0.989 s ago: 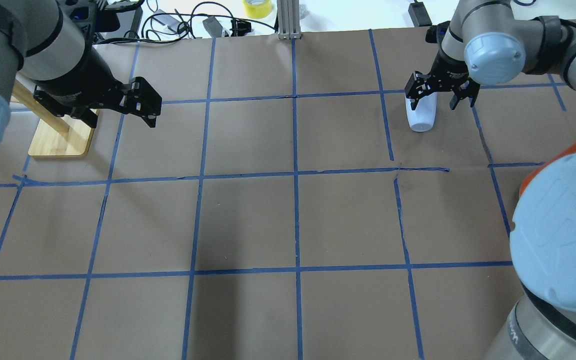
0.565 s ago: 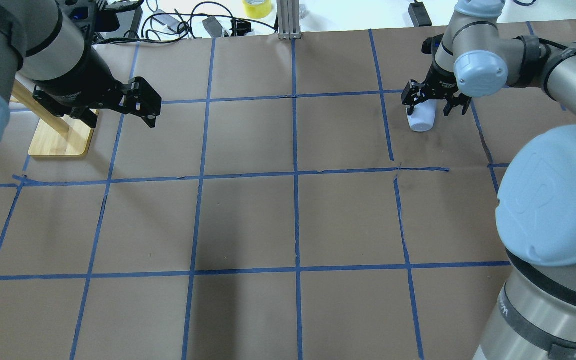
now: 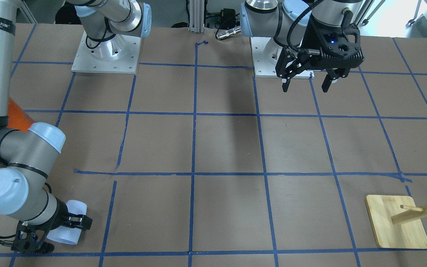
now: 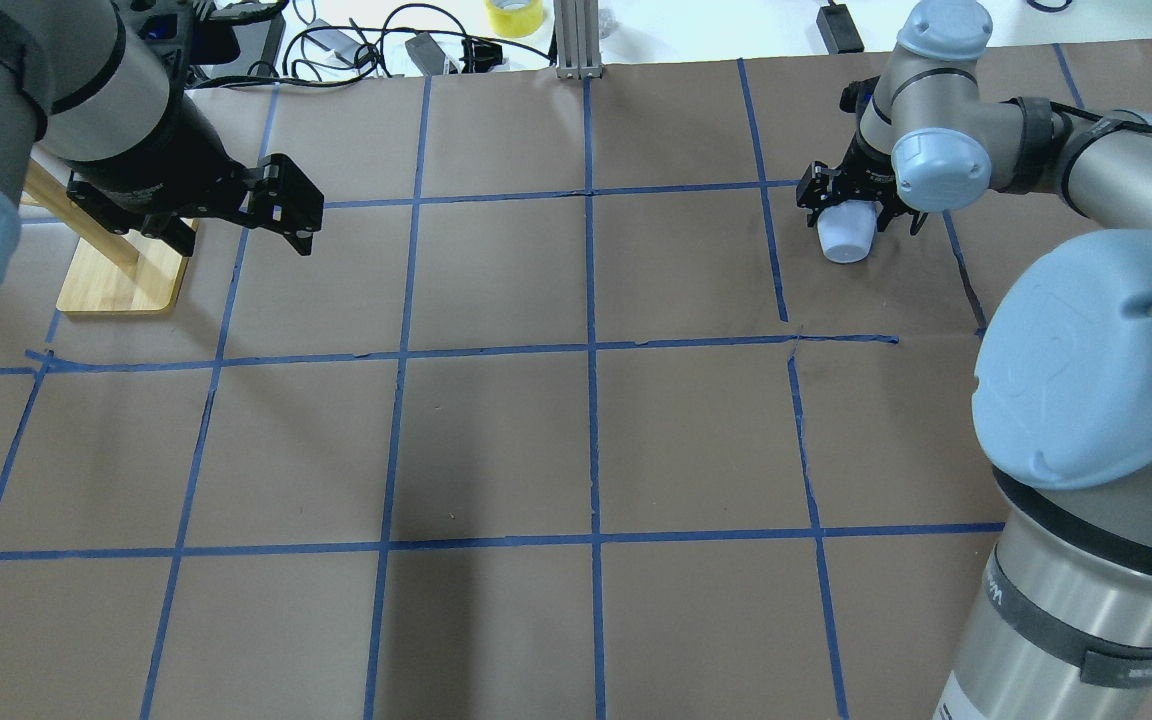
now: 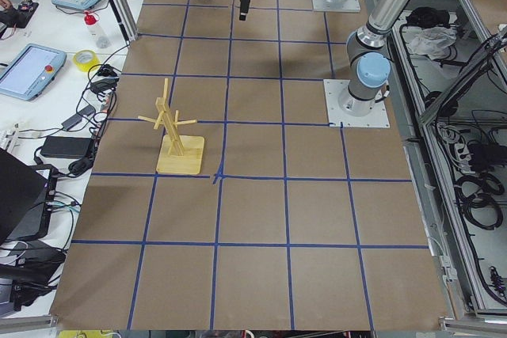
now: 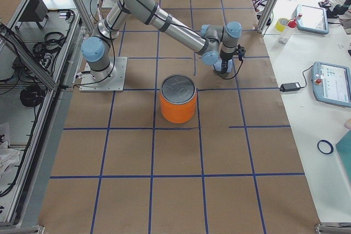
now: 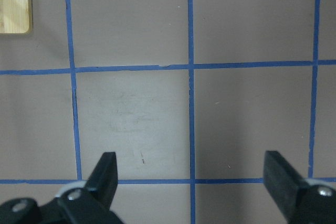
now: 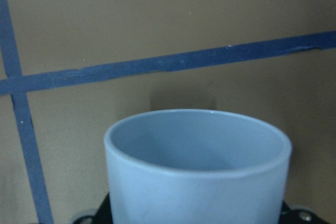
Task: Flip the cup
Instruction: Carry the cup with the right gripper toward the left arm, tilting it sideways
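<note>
The cup (image 4: 844,240), a pale bluish-white tumbler, lies on its side on the brown paper at the far right. It also shows at the lower left of the front view (image 3: 69,222). In the right wrist view its rim and blue-grey inside (image 8: 197,150) fill the lower frame. My right gripper (image 4: 861,214) is low over the cup, open, with a finger on either side of it; it shows in the front view too (image 3: 56,235). My left gripper (image 4: 291,215) hangs open and empty above the table at the far left, with nothing between its fingers in its wrist view (image 7: 189,179).
A wooden peg stand (image 4: 121,280) stands under my left arm, also in the front view (image 3: 397,222). A large orange canister with a silver lid (image 6: 178,102) stands nearer my base on the right side. Cables and tape lie beyond the table's far edge.
My right gripper has come down around the lying cup and its arm has swung inward. The cup and the left arm have not moved.
</note>
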Controlling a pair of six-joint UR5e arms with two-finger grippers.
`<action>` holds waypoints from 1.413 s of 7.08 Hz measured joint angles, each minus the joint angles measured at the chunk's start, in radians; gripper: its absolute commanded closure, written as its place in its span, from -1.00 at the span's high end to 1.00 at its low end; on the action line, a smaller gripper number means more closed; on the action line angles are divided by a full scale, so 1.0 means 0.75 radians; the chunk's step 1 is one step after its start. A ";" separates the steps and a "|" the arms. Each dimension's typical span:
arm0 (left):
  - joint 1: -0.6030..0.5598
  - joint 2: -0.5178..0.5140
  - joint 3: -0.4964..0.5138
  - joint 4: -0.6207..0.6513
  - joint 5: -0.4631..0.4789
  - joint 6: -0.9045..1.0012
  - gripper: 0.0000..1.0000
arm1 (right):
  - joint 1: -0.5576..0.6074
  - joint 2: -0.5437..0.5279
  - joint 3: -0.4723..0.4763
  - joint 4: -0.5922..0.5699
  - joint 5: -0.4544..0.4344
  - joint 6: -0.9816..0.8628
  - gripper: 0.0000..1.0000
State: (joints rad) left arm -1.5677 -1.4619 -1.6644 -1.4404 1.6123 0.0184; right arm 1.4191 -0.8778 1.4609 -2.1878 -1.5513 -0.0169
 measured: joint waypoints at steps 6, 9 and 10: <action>0.002 0.000 0.002 0.000 0.000 0.000 1.00 | 0.458 -0.191 -0.008 -0.002 -0.015 -0.127 -0.70; 0.002 0.000 0.004 0.000 0.002 0.000 1.00 | 0.726 -0.162 0.007 -0.112 -0.016 -0.632 -0.69; 0.003 -0.002 0.006 0.000 0.001 0.000 1.00 | 0.754 -0.133 0.012 -0.157 -0.015 -0.881 -0.68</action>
State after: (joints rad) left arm -1.5658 -1.4631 -1.6602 -1.4404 1.6134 0.0184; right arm 1.9849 -0.9774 1.4701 -2.3058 -1.5628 -0.6776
